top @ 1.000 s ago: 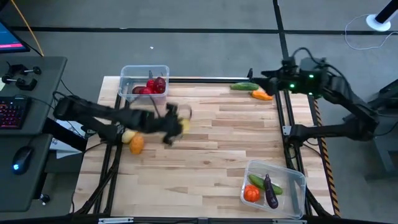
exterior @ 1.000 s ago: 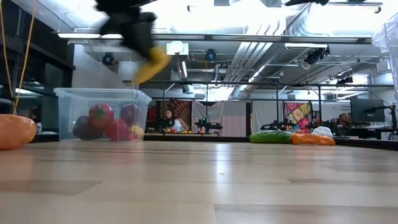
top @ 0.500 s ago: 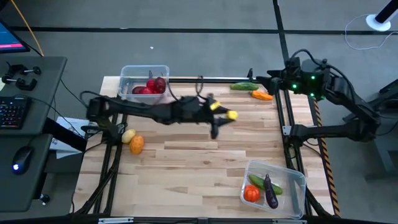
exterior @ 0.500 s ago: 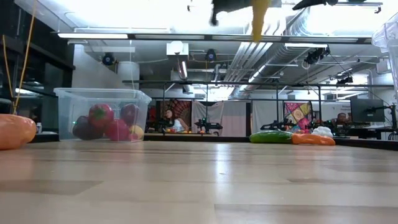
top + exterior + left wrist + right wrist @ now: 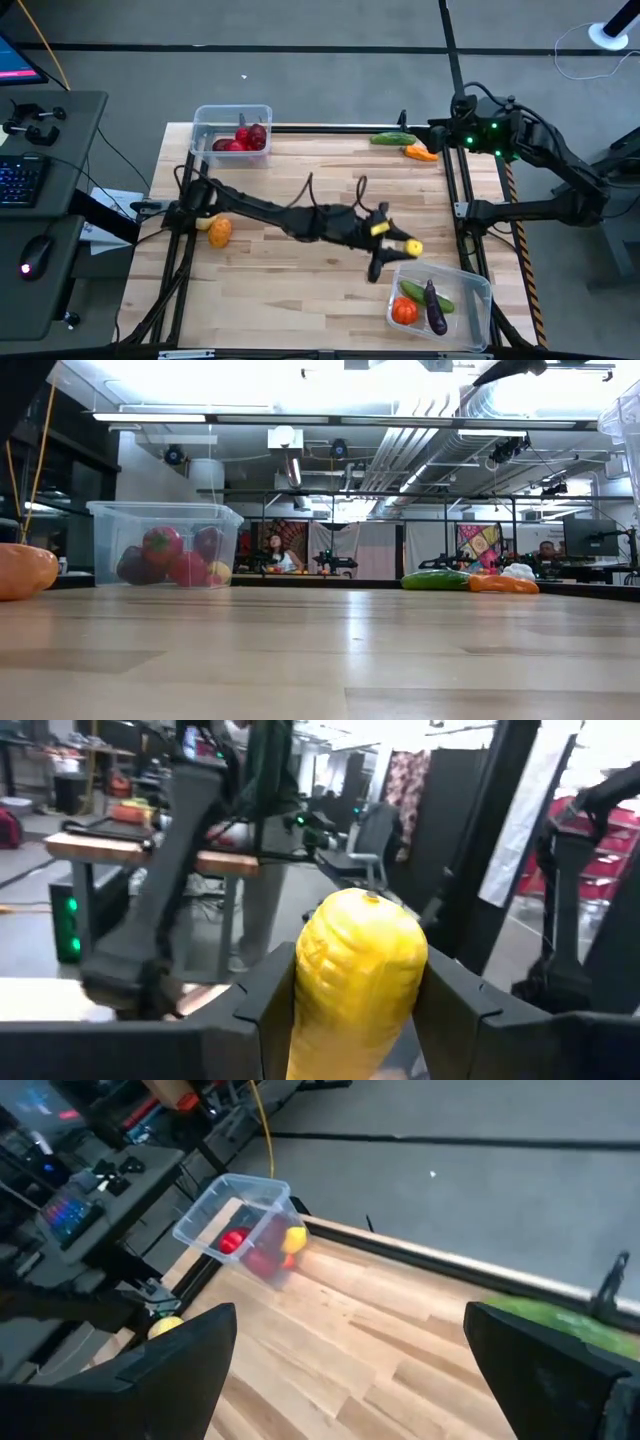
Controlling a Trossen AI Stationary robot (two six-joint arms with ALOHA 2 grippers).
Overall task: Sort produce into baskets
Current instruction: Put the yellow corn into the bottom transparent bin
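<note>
On the wooden table [image 5: 300, 270], a yellow corn cob [image 5: 355, 975] sits clamped in the left gripper [image 5: 400, 240] beside the lower-right basket [image 5: 478, 285], so carrying is under way and release over it comes next, while the right gripper [image 5: 440, 132] waits wide open and empty at upper right.

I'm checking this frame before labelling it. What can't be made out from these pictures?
- Held yellow piece: its kind is unclear; the left gripper fingers cover its sides in the left wrist view, and it is tiny in the high view.
- Near-right basket: only an edge shows in the low view.
- Far-left basket: overlapping red produce cannot be counted.
- Right gripper: not in the low view.
</note>
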